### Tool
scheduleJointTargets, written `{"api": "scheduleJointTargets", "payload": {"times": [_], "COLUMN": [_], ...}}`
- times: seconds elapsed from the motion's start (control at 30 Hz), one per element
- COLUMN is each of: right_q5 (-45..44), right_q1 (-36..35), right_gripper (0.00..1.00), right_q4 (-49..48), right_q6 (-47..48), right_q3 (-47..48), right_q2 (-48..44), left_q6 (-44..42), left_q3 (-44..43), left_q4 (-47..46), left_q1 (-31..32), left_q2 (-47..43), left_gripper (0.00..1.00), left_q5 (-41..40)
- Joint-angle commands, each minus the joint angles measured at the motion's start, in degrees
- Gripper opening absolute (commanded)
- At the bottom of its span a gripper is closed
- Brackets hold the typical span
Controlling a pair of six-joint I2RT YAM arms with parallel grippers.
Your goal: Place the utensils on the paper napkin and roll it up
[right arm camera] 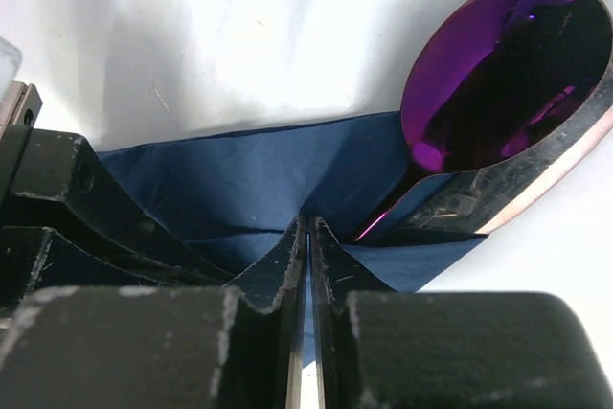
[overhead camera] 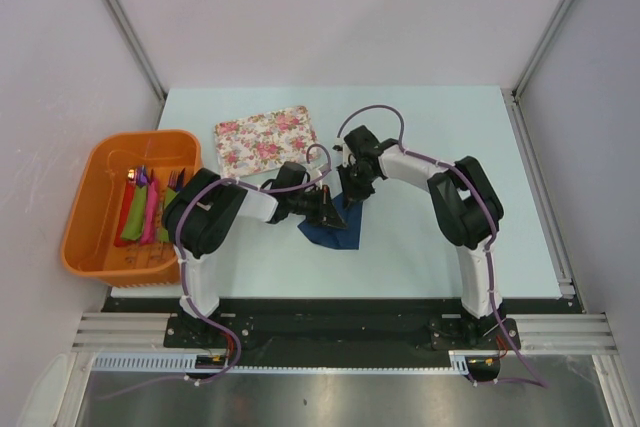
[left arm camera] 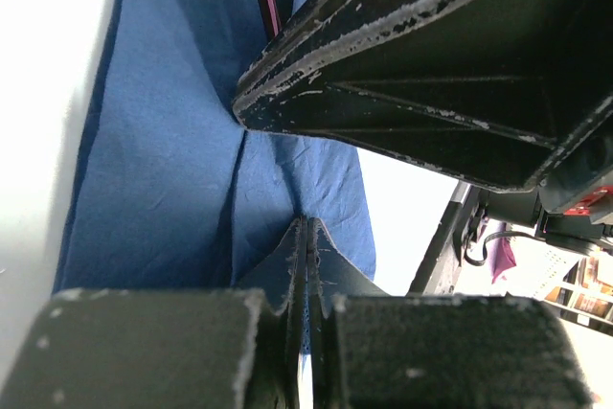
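Creased navy napkin (right arm camera: pixel 239 179) round purple spoon (right arm camera: pixel 498 55) — L gripper (left arm camera: pixel 306 229), R gripper (right arm camera: pixel 306 227) both clamped on it

The paper napkin (right arm camera: pixel 239 189) looks matt and creased, the purple spoon (right arm camera: pixel 498 55) mirror-glossy.

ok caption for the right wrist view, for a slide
Right gripper pinching the navy napkin, a purple spoon poking out from its fold

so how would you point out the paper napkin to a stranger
On the pale table, look at the middle, just nearer than the floral tray. The paper napkin lies there, a small crumpled sheet. It is plain dark navy, unlike that flowered tray or the bright rolls in the orange basket.
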State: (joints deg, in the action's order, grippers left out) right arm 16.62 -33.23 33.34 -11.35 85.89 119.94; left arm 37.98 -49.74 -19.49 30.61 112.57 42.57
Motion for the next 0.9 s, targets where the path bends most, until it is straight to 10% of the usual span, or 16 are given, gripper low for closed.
{"api": "scheduleJointTargets", "payload": {"times": [0.0, 0.27, 0.87], "right_q5": [-5.1, -4.06, -1.33], "right_q1": [-0.78, -0.34, 0.89], "right_gripper": [0.07, 0.06, 0.05], "right_q4": [-0.56, -2.14, -3.28], "right_q6": [2.65, 3.36, 4.32], "right_q3": [-2.74, -6.34, -6.78], "right_q2": [3.54, 3.81, 3.28], "left_q6": [-2.38, -2.73, -6.6], "left_q3": [0.69, 0.69, -0.81], "left_q4": [2.44, 0.15, 9.21], "left_q1": [-0.11, -0.11, -1.08], "left_q2": [0.11, -4.82, -0.42], "left_gripper": [0.01, 0.19, 0.18], "left_q5": [-3.54, -1.52, -4.27]}}
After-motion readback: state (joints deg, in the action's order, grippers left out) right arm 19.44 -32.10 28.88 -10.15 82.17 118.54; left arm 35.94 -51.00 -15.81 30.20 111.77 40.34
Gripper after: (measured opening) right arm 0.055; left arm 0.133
